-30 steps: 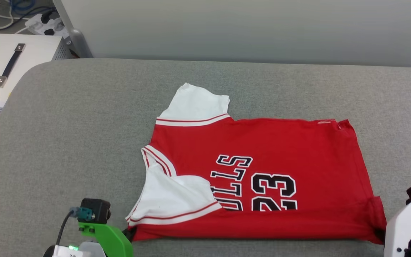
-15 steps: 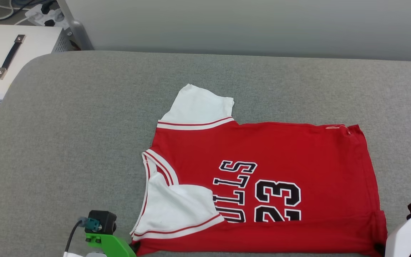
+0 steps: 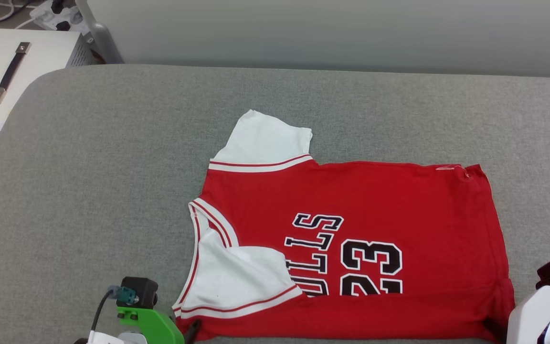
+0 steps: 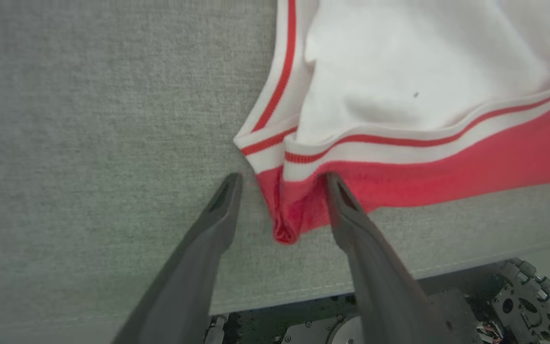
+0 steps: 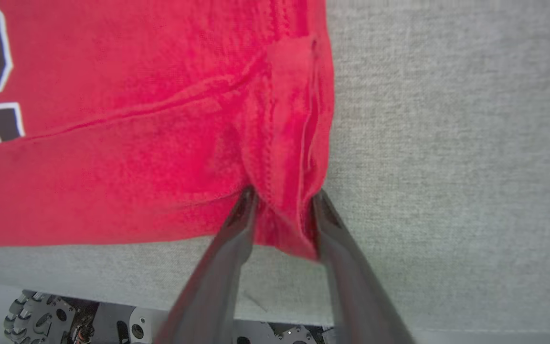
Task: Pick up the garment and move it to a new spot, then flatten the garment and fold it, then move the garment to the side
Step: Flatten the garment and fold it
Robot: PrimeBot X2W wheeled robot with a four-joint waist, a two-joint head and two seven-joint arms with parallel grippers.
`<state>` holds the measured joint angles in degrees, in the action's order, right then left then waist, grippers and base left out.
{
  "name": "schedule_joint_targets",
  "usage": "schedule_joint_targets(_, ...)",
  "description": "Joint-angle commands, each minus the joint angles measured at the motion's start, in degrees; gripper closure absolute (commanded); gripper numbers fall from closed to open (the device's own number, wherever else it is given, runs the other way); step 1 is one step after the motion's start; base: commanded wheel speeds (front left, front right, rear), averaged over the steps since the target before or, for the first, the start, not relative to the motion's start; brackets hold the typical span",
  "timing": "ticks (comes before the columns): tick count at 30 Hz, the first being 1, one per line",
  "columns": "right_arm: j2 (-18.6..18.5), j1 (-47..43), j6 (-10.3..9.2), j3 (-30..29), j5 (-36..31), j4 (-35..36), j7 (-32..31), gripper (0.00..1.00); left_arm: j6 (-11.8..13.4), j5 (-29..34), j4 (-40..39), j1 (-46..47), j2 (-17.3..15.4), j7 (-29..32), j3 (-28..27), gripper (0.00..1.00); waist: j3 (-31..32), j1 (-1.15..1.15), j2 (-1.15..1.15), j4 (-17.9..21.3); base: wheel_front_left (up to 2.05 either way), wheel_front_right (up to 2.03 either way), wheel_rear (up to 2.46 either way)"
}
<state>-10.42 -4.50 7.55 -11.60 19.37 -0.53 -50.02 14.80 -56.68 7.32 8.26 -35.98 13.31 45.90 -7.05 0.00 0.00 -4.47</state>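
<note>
Garment [image 3: 351,200] lies flat on surface [image 3: 112,167], centre-right, close to front edge, collar to robot's left. Near long edge looks doubled over w/ near sleeve [image 3: 237,277] laid across lettering [image 3: 346,253], so first fold prob. in; far sleeve [image 3: 265,138] not yet folded. Left end effector [image 4: 283,177] wide open, shoulder corner [image 4: 287,215] loose betw. fingers [image 4: 208,239]. Right end effector [image 5: 284,193] part open, hem corner [image 5: 284,224] bunched betw. its fingers, touching both; can't tell if gripped. To do: more folds, then shift aside.

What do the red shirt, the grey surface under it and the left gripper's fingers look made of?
Shirt: soft matte knit, probably cotton jersey; fine knit texture, limp creases.
Grey surface: matte woven upholstery cloth, seemingly; the weave shows.
Left gripper's fingers: dark, smooth, slightly shiny, likely hard plastic.
</note>
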Motion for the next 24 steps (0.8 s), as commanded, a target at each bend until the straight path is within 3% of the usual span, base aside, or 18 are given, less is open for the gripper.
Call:
schedule_joint_targets(1,-0.19,0.82,-0.06,0.40,0.14,-0.38,0.62,0.00,0.44,0.37,0.64,0.40,-0.14,-0.57,-0.30,0.00,0.83,0.00,0.00,0.11,0.00,0.00,0.00)
schedule_joint_targets(8,-0.80,1.00,-0.06,0.96,1.15,4.42,1.50,0.00,1.28,-0.17,-4.43,0.17,-1.71,-3.59,-3.22,0.00,2.43,0.00,0.00,1.13,0.00,0.00,0.00)
schedule_joint_targets(12,-1.11,1.77,-0.06,1.28,1.50,9.37,0.96,0.00,0.88,0.60,-9.20,3.08,-4.61,-3.23,-5.08,0.00,1.77,0.00,0.00,2.36,0.00,0.00,0.00)
schedule_joint_targets(18,-0.84,3.88,-0.06,3.08,2.29,16.97,-0.29,0.00,-0.43,0.48,-15.56,12.69,-7.34,3.96,-6.69,0.00,-1.97,0.00,0.00,4.87,0.00,0.00,0.00)
schedule_joint_targets(24,0.47,7.27,-0.06,6.86,2.50,21.95,-1.14,0.00,-4.76,-1.19,-13.98,26.94,-7.93,15.01,-7.24,0.00,-7.61,0.00,0.00,8.67,0.00,0.00,0.00)
